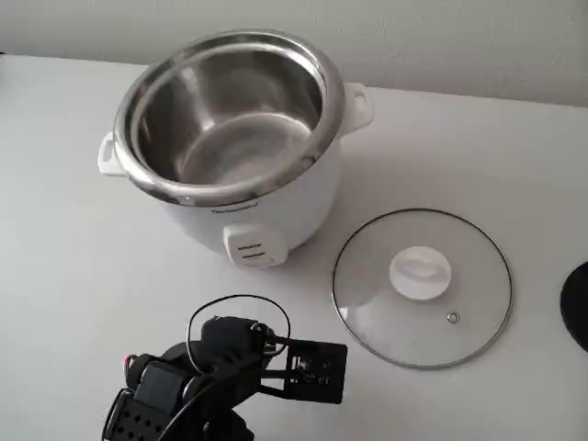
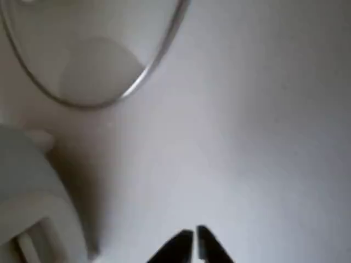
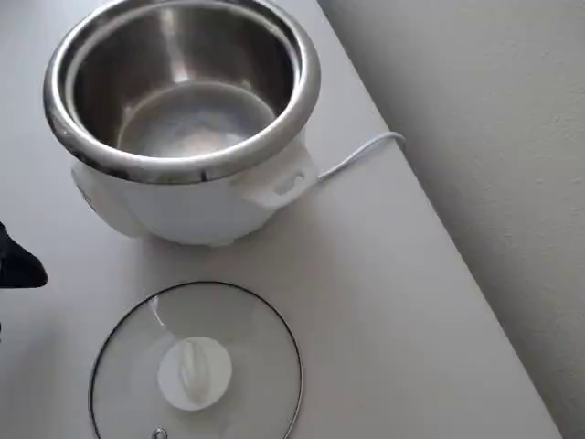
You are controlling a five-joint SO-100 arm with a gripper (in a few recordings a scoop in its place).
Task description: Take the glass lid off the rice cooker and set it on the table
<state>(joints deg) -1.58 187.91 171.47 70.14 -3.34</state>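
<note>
The glass lid [image 1: 422, 287] lies flat on the white table [image 1: 83, 276], knob up, in front of the rice cooker [image 1: 234, 138] in the fixed view. The cooker stands open, its steel pot bare. In the overhead view the lid [image 3: 195, 366] rests in front of the cooker [image 3: 183, 119]. My gripper [image 2: 194, 244] is shut with nothing between its fingers and hovers over bare table. The lid's rim [image 2: 153, 60] is well ahead of it at upper left, and the cooker's wall [image 2: 27, 181] stands to its left. In the fixed view the gripper [image 1: 322, 372] sits folded at the left edge, apart from the lid.
The cooker's white cord [image 3: 366, 151] runs off the table's far edge. A dark round object [image 1: 577, 308] pokes in at the right edge of the fixed view. A wall rises behind the table.
</note>
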